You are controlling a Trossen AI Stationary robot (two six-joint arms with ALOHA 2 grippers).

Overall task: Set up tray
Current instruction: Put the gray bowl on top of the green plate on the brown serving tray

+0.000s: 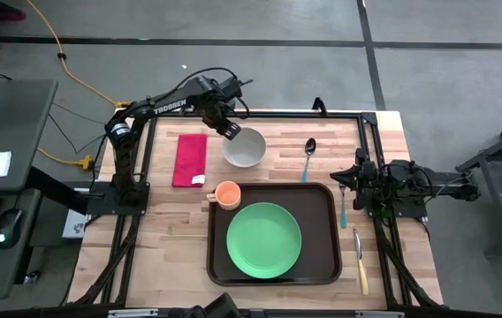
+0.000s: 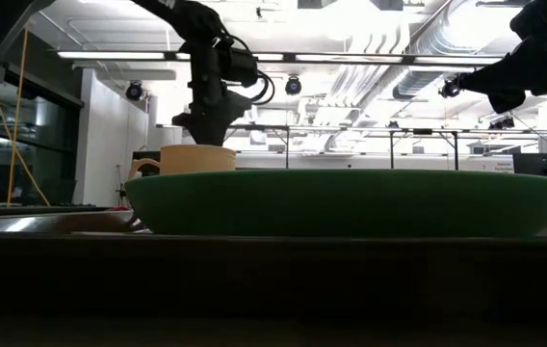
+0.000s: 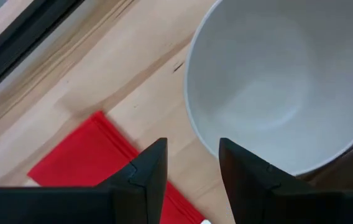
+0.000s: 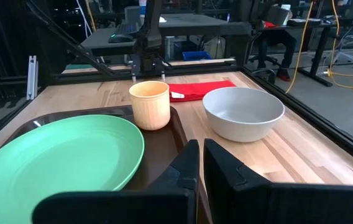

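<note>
My left gripper (image 1: 230, 131) above white bowl's (image 1: 245, 147) rim, jaws parted, gripping nothing. Tray (image 1: 326, 201) near, toward table front. My right gripper (image 1: 346, 179) clenched, empty, beside tray's right edge.

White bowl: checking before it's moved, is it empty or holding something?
Empty: the white bowl shows only its bare inside, upright on the table.

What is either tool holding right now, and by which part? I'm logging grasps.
Nothing is held. The left tool hovers open above the bowl rim, gripping nothing. The right tool is shut and empty at the table's right side.
</note>
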